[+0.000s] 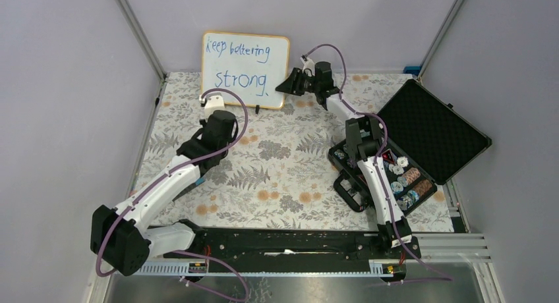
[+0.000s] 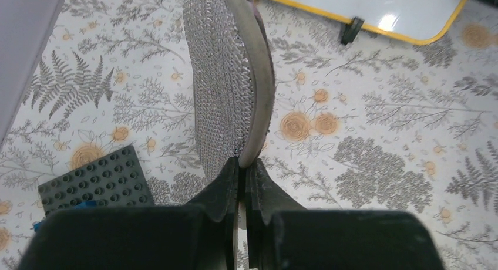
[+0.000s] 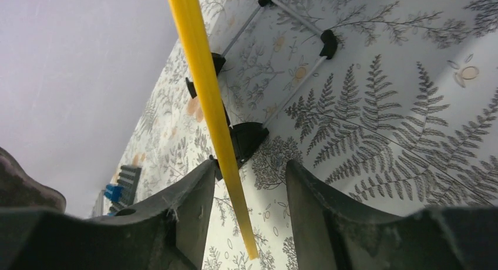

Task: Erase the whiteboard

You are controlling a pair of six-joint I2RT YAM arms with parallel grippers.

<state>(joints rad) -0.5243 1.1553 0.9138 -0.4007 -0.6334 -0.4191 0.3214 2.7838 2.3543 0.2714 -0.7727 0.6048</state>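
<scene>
The whiteboard [image 1: 245, 69] stands upright at the back of the table, orange-yellow framed, with blue handwriting on it. My left gripper [image 2: 242, 164] is shut on a round eraser pad [image 2: 229, 76] with a silver mesh face and a grey foam rim, held edge-up over the cloth. The board's lower edge [image 2: 376, 6] and one black foot [image 2: 351, 30] lie ahead of it. My right gripper [image 3: 249, 170] is open, its fingers on either side of the board's yellow frame edge [image 3: 205, 88], at the board's right side [image 1: 290, 85]. The board's black feet [image 3: 246, 138] rest on the cloth.
An open black foam-lined case [image 1: 432, 128] with a tray of small parts [image 1: 389, 178] sits at the right. A dark studded baseplate [image 2: 94, 179] lies to the left of my left gripper. A floral cloth [image 1: 290, 165] covers the table, with grey walls on three sides.
</scene>
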